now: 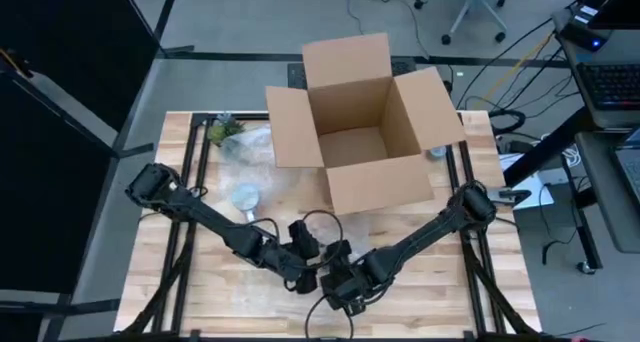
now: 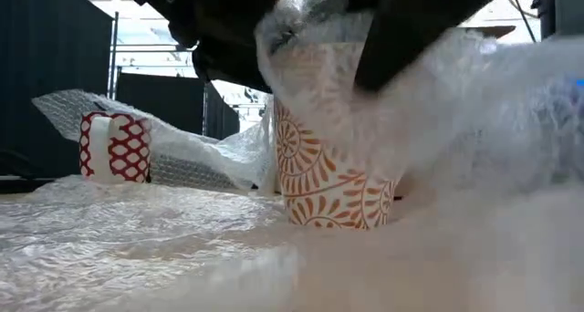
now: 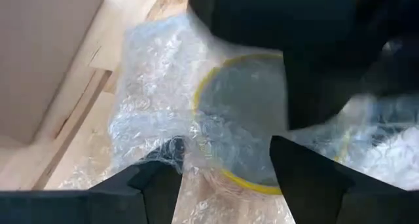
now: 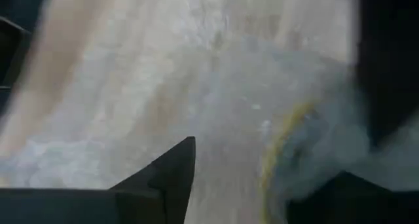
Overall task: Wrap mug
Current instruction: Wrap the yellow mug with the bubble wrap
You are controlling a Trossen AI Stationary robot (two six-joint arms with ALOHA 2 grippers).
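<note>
Both arms are matte black, built of slim straight links with bulkier rounded joints (thin black cables loop near the wrists), and each ends in flat, wedge-shaped dark fingers (image 3: 306,178).

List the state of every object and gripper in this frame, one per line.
Orange-patterned mug: upright, partly covered by wrap.
Bubble wrap: draped over the mug.
Red-patterned mug: upright, unwrapped, farther back.
Cardboard box: flaps open.
Left gripper: open above the mug.
Right gripper: open at the mug's rim.
</note>
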